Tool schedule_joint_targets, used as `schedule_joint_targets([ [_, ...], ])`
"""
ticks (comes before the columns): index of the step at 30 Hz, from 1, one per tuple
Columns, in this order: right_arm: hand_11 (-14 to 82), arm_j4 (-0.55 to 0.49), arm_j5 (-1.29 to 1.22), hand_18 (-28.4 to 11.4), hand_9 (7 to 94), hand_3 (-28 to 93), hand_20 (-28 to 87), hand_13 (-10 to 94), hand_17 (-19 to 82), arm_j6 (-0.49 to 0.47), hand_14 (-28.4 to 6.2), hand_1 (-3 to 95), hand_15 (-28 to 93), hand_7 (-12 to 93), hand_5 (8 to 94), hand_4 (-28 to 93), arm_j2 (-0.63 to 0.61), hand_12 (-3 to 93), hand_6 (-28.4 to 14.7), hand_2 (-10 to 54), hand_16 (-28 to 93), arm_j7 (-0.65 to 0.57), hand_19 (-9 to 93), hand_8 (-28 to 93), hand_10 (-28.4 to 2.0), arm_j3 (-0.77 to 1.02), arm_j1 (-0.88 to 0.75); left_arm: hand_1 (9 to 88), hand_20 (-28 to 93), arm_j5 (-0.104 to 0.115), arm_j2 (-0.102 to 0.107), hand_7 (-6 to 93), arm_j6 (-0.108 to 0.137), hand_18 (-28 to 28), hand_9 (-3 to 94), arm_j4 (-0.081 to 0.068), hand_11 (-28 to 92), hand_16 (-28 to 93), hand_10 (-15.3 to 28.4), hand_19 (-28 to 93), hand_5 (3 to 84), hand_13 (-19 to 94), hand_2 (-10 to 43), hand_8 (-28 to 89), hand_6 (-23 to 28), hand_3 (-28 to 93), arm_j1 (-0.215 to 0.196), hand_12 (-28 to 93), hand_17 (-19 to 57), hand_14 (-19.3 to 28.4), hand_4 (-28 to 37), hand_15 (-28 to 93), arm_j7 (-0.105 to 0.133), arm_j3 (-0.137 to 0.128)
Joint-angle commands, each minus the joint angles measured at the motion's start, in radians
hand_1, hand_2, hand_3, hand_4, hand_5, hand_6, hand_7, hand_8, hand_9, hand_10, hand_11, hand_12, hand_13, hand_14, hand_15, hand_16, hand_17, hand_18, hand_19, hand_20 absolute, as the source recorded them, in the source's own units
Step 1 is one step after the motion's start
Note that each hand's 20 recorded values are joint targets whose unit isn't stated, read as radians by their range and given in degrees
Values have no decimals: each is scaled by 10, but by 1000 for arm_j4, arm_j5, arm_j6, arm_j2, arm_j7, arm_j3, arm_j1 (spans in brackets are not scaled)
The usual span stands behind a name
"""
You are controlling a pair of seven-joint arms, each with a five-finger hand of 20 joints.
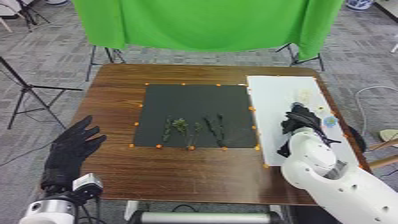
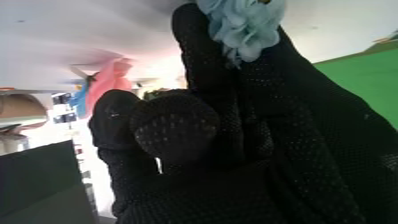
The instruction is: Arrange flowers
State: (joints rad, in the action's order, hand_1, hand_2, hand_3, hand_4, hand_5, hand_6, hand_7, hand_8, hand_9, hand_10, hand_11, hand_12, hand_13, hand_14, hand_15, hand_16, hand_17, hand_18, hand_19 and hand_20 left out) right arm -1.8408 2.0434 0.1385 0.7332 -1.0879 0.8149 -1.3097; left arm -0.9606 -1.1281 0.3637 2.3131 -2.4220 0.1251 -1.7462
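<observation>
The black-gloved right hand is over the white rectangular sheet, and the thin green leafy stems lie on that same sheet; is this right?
Not quite: the head view shows the stems lying on the dark grey square mat, not on the white sheet. The right hand is indeed over that sheet.

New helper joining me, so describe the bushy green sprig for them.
On the brown table, find the dark mat beside the white sheet. Toward the mat's near edge lie several stems; the sprig is second from the left, its leafy top spreading wider than its neighbours.

Tbl (image 1: 187, 175) is smooth wd, drape (image 1: 204, 25) matt cloth.
</observation>
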Motion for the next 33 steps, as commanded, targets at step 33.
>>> schedule_joint_targets([
  [33, 226, -87, 12, -256, 908, 857, 512, 876, 504, 15, -37, 565, 716, 479, 753, -283, 121, 371, -26, -95, 187, 118, 932, 54, -84, -37, 155, 254, -56, 16, 10, 140, 31, 237, 309, 11, 267, -98, 183, 648, 345, 255, 71, -101, 89, 817, -44, 78, -77, 253, -187, 494, 27, -23],
])
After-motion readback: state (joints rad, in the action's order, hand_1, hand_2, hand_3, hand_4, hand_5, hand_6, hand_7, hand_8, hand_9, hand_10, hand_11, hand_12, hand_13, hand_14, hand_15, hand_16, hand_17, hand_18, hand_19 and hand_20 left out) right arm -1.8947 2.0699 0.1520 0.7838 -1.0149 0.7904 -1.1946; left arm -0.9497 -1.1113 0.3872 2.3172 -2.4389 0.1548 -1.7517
